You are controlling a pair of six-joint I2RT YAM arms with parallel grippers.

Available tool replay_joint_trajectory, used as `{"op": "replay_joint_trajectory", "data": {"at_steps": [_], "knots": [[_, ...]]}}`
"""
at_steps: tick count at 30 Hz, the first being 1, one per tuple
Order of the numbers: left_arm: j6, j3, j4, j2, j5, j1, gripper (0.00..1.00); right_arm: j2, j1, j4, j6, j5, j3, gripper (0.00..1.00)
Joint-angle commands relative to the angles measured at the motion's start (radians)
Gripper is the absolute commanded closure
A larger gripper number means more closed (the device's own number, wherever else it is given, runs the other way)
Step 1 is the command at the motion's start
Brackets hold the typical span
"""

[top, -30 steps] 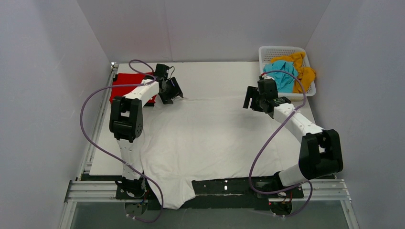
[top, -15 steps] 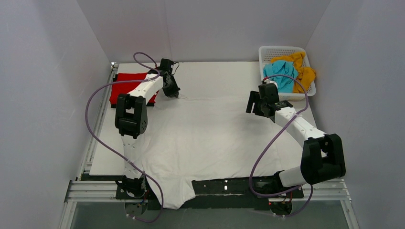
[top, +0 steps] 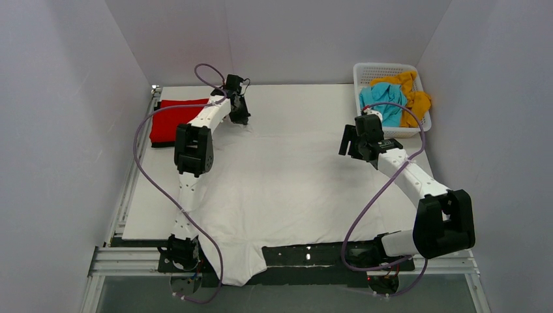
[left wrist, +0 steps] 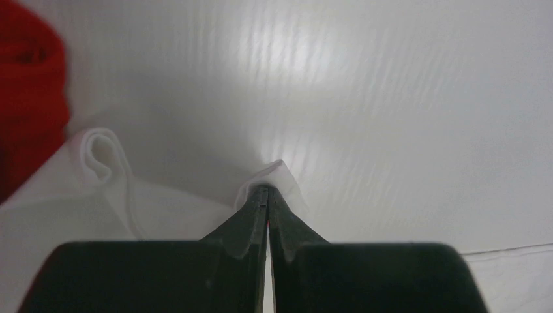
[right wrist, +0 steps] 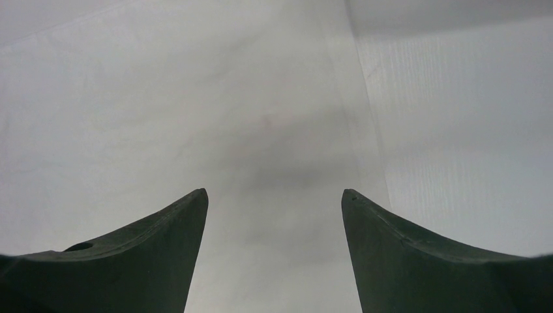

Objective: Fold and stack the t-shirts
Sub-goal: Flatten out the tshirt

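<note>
White t-shirt (top: 287,182) spread across the bench (top: 293,104), left tool (left wrist: 266,192) clamped on its 11 o'clock corner, right tool (right wrist: 274,195) gaping empty near 2 o'clock, best pinching there before both lift together.

Soft, even overhead light, with glare streaking the table (left wrist: 293,59) beyond the low-contrast white t-shirt (left wrist: 98,222) in the left wrist view, and a dimmer, greyer right wrist view.
</note>
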Motion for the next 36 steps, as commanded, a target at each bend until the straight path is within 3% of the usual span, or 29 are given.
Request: {"op": "replay_joint_trajectory", "data": {"at_steps": [1,7,8,9,10,11,12,17,24,27,32,36], "knots": [[0.052,0.172,-0.043,0.118,0.087,-0.023,1.00,-0.058,0.002,-0.035,-0.009,0.042,-0.015,0.17],[0.107,0.323,-0.037,0.222,0.119,-0.071,1.00,-0.074,0.002,-0.041,-0.010,0.027,-0.022,0.17],[0.113,0.338,-0.042,0.226,0.113,-0.075,0.96,-0.071,0.002,-0.043,-0.009,0.026,-0.020,0.17],[0.115,0.353,-0.056,0.225,0.102,-0.076,0.71,-0.069,0.002,-0.044,-0.009,0.021,-0.018,0.16],[0.116,0.355,-0.061,0.212,0.094,-0.076,0.36,-0.066,0.002,-0.043,-0.009,0.016,-0.016,0.16],[0.125,0.350,-0.057,0.195,0.089,-0.076,0.14,-0.063,0.002,-0.043,-0.005,0.013,-0.014,0.16],[0.135,0.347,-0.061,0.172,0.077,-0.077,0.03,-0.059,0.002,-0.041,-0.001,0.007,-0.011,0.16],[0.156,0.316,-0.115,0.007,0.051,-0.077,0.02,-0.035,0.002,-0.041,0.021,-0.059,0.028,0.14],[0.179,0.053,-0.195,-0.326,0.040,-0.077,0.02,0.018,0.014,-0.009,0.061,-0.169,0.067,0.12],[0.123,-0.191,-0.218,-0.494,-0.029,-0.077,0.02,0.042,0.036,0.003,0.075,-0.190,0.074,0.11],[-0.009,-0.691,-0.041,-0.741,0.062,-0.077,0.02,0.104,0.061,0.008,0.096,-0.220,0.086,0.10],[-0.064,-0.840,-0.023,-0.742,0.106,-0.077,0.02,0.170,0.060,0.002,0.120,-0.229,0.097,0.10]]}}
